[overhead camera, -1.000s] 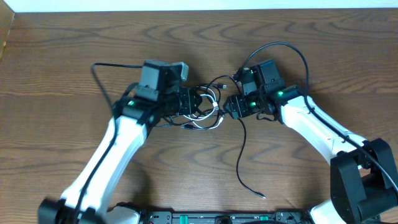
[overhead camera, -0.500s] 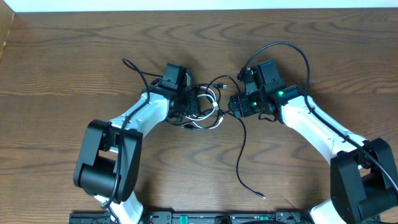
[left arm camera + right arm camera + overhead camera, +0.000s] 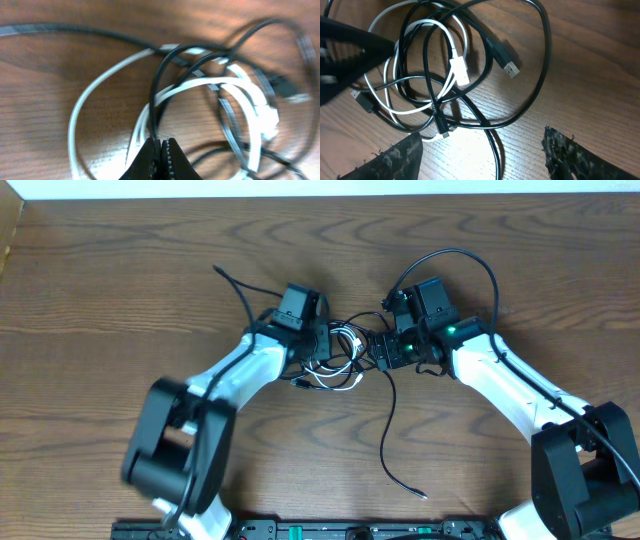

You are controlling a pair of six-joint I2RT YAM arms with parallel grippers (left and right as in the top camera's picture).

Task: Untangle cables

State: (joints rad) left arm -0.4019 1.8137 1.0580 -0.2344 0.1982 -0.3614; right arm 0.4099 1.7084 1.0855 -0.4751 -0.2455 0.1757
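Observation:
The cables (image 3: pixel 340 358), thin black and white cords, lie tangled on the wooden table between my two grippers. My left gripper (image 3: pixel 320 346) is at the tangle's left side. In the left wrist view its jaws (image 3: pixel 161 149) are shut on a black cable (image 3: pixel 157 95) that rises from them, with white loops (image 3: pixel 95 90) around it. My right gripper (image 3: pixel 379 352) is at the tangle's right side. In the right wrist view its fingers (image 3: pixel 482 155) are wide open above the table. A black cable (image 3: pixel 496 150) runs between them. A white plug (image 3: pixel 460 70) and a black USB plug (image 3: pixel 509 67) lie in the tangle.
One black cable tail (image 3: pixel 388 435) trails from the tangle toward the front edge and ends in a small plug (image 3: pixel 421 494). The thicker arm wires arch behind each wrist (image 3: pixel 470 260). A pale wall edge runs along the table's far side.
My left arm has swung right and its gripper has moved into the tangle's left side. The tangle has shifted slightly right. The right arm has stayed put.

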